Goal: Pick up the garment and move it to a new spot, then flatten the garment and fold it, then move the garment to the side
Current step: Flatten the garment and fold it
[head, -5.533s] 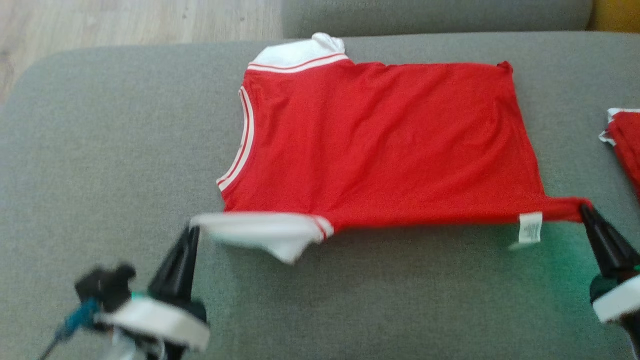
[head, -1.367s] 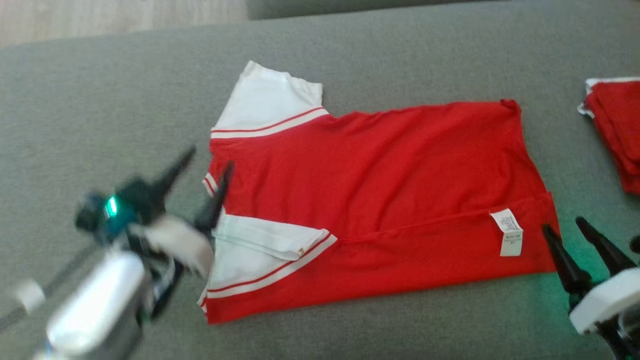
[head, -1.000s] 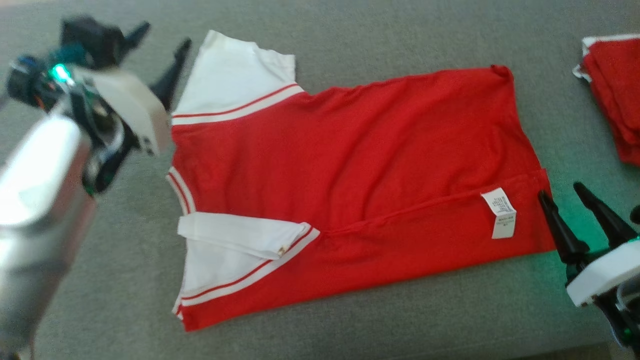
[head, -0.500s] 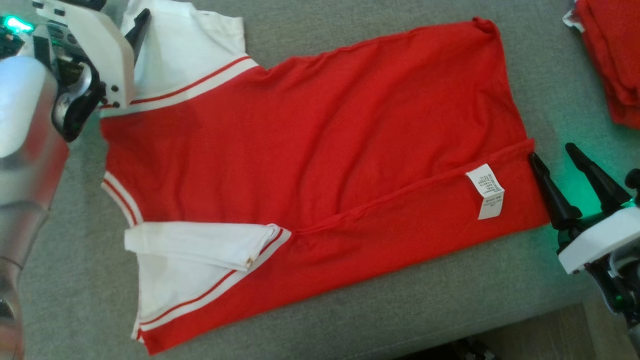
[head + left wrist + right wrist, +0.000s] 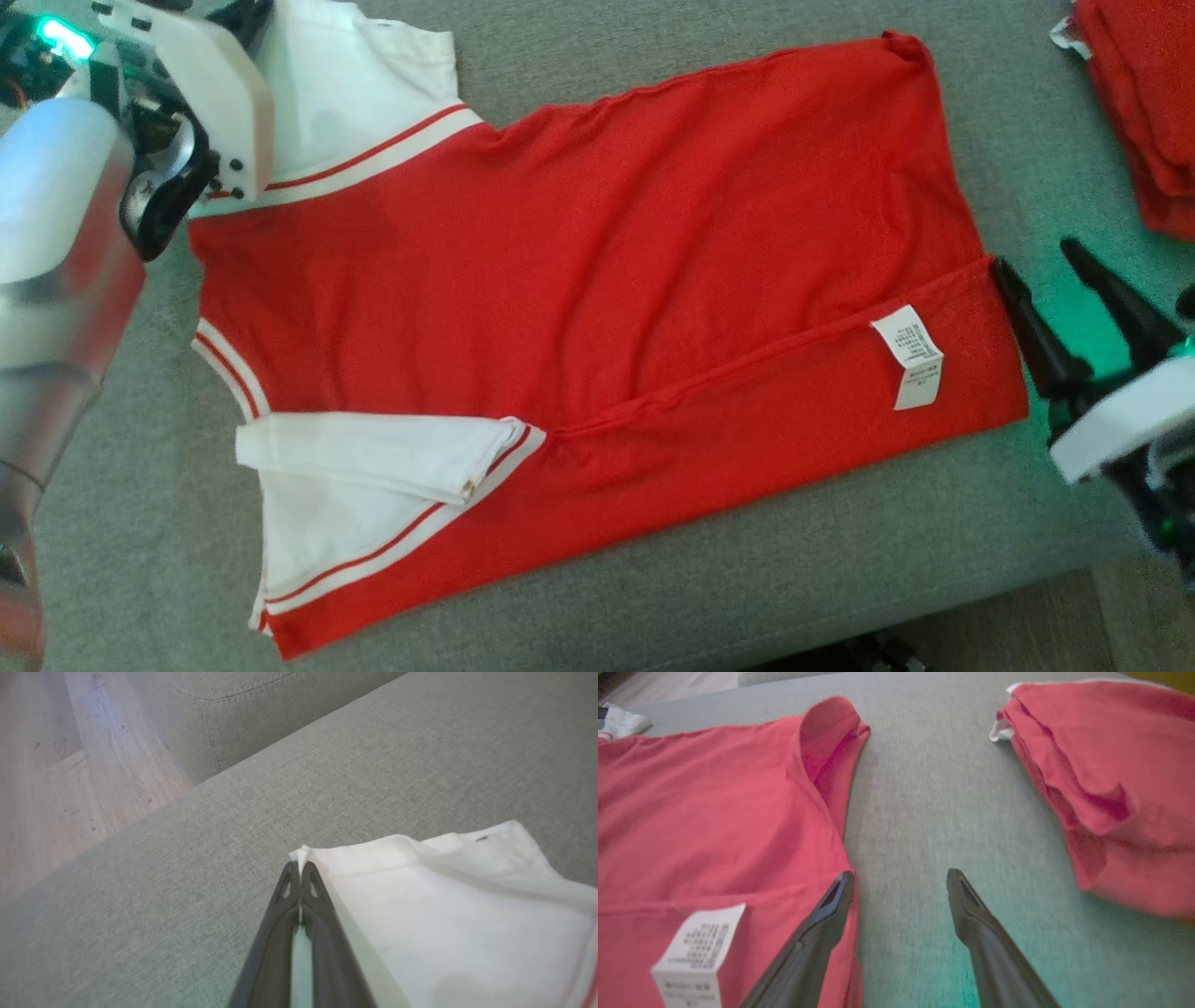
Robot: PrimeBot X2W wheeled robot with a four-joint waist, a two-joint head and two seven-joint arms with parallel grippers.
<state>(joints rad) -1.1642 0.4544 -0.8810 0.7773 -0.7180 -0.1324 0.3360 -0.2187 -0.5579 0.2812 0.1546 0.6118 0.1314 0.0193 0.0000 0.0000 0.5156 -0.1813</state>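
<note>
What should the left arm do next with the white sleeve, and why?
Probably lift the far sleeve a little and fold it onto the red body. The left fingers are shut on its corner, and the near sleeve already lies folded inward.

Bare cushion [image 5: 910,788] between garment [image 5: 714,812], pile [image 5: 1120,779]

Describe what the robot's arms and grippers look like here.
The left gripper and right gripper each have two long, tapering black fingers with cut-out slots near the tips. Each sits on a white, blocky wrist housing. The left forearm is a glossy silver shell, with a green light at its wrist.
</note>
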